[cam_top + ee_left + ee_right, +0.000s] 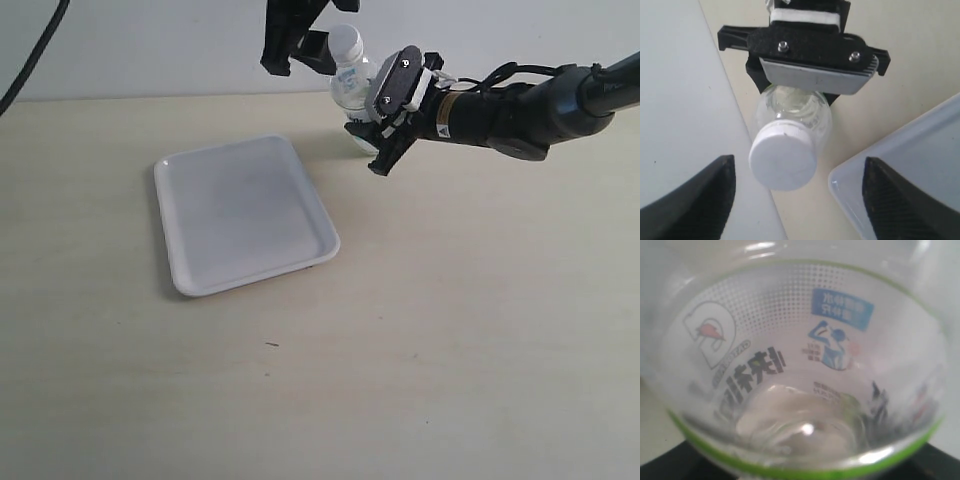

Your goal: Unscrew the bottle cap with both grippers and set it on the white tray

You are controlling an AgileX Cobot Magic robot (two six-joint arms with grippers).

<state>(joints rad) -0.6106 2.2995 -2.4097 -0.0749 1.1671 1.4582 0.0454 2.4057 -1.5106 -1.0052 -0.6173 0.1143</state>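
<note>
The bottle [350, 88] stands at the back of the table, with its white bottle cap [345, 40] on the neck. My right gripper [386, 122] reaches in from the right and is shut on the bottle's body. The label [800, 365] fills the right wrist view. In the left wrist view the right gripper [815, 65] clamps the bottle [795, 107] below the bottle cap [783, 157]. My left gripper [799, 167] is open, with one black finger [700, 200] on each side of the cap and clear of it. In the exterior view the left gripper [300, 58] hangs beside the cap. The white tray [245, 215] lies to the front left of the bottle with nothing on it.
A corner of the tray [910, 165] shows close to the bottle's foot. The pale wall [150, 45] rises just behind the bottle. A black cable [35, 50] hangs at the far left. The right arm [520, 110] stretches across the back right of the table.
</note>
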